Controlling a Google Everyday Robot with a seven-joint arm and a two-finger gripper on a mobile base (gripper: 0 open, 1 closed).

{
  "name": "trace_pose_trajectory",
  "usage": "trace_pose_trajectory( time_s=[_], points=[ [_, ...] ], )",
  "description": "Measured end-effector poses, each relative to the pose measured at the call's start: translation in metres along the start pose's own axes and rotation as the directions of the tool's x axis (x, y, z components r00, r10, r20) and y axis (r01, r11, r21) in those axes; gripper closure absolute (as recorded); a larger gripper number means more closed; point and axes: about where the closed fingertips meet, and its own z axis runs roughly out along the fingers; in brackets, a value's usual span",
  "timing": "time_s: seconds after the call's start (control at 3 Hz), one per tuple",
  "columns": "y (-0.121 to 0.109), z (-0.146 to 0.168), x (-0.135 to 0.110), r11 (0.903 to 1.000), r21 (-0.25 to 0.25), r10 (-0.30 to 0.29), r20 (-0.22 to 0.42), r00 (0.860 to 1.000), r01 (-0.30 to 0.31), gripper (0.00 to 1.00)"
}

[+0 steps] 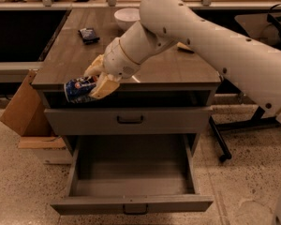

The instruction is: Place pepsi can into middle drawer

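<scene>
Much of the pepsi can (75, 90) hidden inside the hand (90, 84), at cabinet (168, 69) front.

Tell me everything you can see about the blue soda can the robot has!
The pepsi can is small and blue with white and red markings and a silvery end, and looks like thin metal. It lies on its side, one end pointing left, pinched between the tan fingers of the gripper. It seems to hang at the front left edge of the cabinet top, high over the open middle drawer, touching only the fingers.
</scene>
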Motion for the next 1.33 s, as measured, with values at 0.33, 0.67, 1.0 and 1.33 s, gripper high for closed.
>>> trace_pose_trajectory(
  time_s=[0.33, 0.67, 1.0, 1.33],
  points=[
    [-0.001, 0.0, -0.001, 1.0, 0.001, -0.002, 0.001, 1.0, 0.002, 1.0],
    [0.014, 0.006, 0.013, 0.9997, -0.002, 0.023, -0.03, 0.999, -0.023, 1.0],
    [0.046, 0.012, 0.031, 0.9982, 0.021, 0.056, -0.03, 0.998, -0.055, 1.0],
    [0.082, 0.018, 0.059, 0.9928, 0.048, 0.111, -0.02, 0.994, -0.11, 1.0]
  ],
)
